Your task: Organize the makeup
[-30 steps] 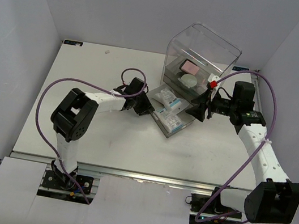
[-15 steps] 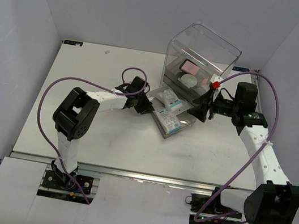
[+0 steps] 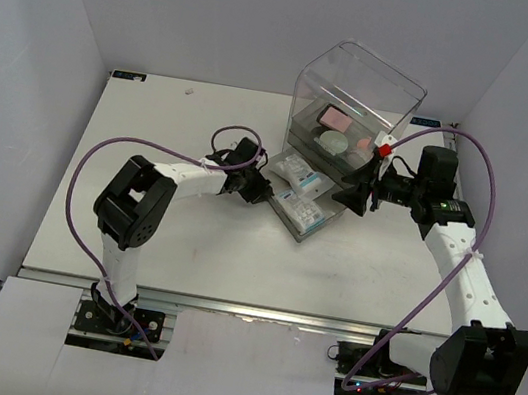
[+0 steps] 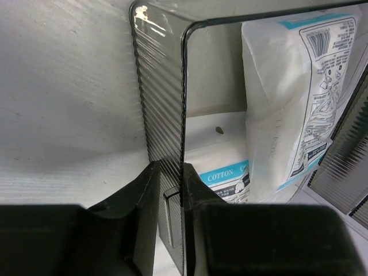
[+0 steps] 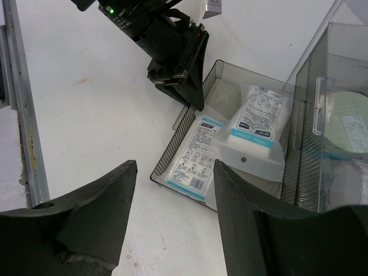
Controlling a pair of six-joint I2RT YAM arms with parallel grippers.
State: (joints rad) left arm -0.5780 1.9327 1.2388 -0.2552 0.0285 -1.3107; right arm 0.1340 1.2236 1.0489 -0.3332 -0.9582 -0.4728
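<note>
This is looking like a robotics lab test cell, not a home or a shop. Plain pale panels [image 3: 62, 12] are closing in the white desk [image 3: 185, 245] on its left, far and right sides. Two white-and-black robot arms, the left arm [image 3: 131, 206] and the right arm [image 3: 468, 282], are standing bolted to an aluminium rail [image 3: 252, 329] along the desk's near edge. Purple cables [image 3: 67, 197] are looping over the desk from the arms' bases to their wrists. A green indicator light [image 5: 110, 10] is glowing on the left arm's wrist above the desk.
</note>
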